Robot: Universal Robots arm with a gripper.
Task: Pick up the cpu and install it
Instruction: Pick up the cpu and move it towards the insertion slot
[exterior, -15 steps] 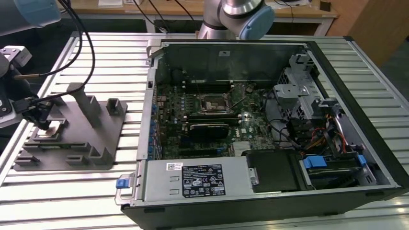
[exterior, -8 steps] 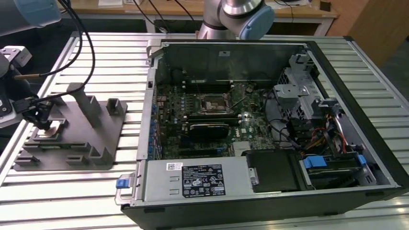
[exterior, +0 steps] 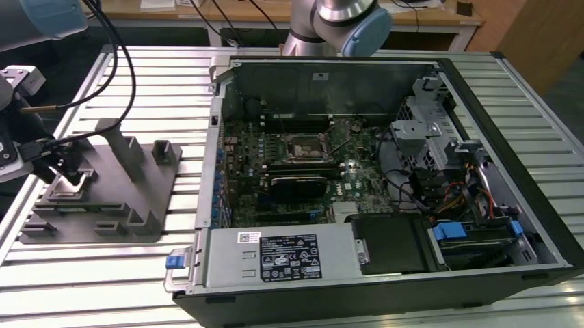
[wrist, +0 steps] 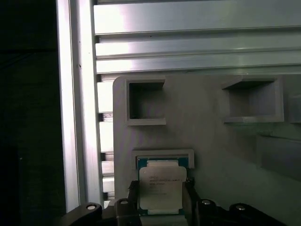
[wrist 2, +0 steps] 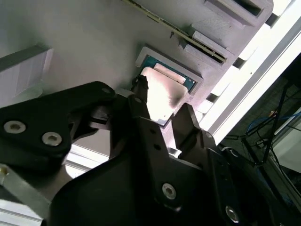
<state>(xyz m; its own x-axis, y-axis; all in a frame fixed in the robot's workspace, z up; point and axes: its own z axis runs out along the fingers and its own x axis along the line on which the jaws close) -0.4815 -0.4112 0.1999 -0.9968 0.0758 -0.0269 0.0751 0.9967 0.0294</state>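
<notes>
Here, near the table's (exterior: 109,273) edge on the exterior view's left, the gripper (exterior: 65,176) is reaching down onto the grey fixture (exterior: 137,184), at the fixture's end nearest that edge. The fixture is lying flat on the slatted table with its posts standing upright.

In both wrist views the cpu (wrist: 161,186) (wrist 2: 162,94) is lying flat in a shallow square recess of the fixture. Its pale metal top is facing up and a thin green rim is showing along one side. The black fingers (wrist: 133,197) (wrist 2: 141,106) are straddling it. The jaws are drawn in to the chip's width, and each finger is lying against one of two opposite edges, so the gripper is clasping the cpu. The chip is sitting level in the recess and is not yet lifted out. In the first wrist view, two deeper square pockets (wrist: 146,101) are sitting further along the fixture, beyond the recess.

Just beside the fixture, toward the exterior view's right, the open case (exterior: 319,82) is lying on its side and taking up most of the table. Inside it the motherboard (exterior: 301,198) is facing up, and the socket (exterior: 301,147) is sitting near the board's middle, well apart from the gripper and cpu. At the table's far edge, the arm (exterior: 351,24) is rising behind the case.
</notes>
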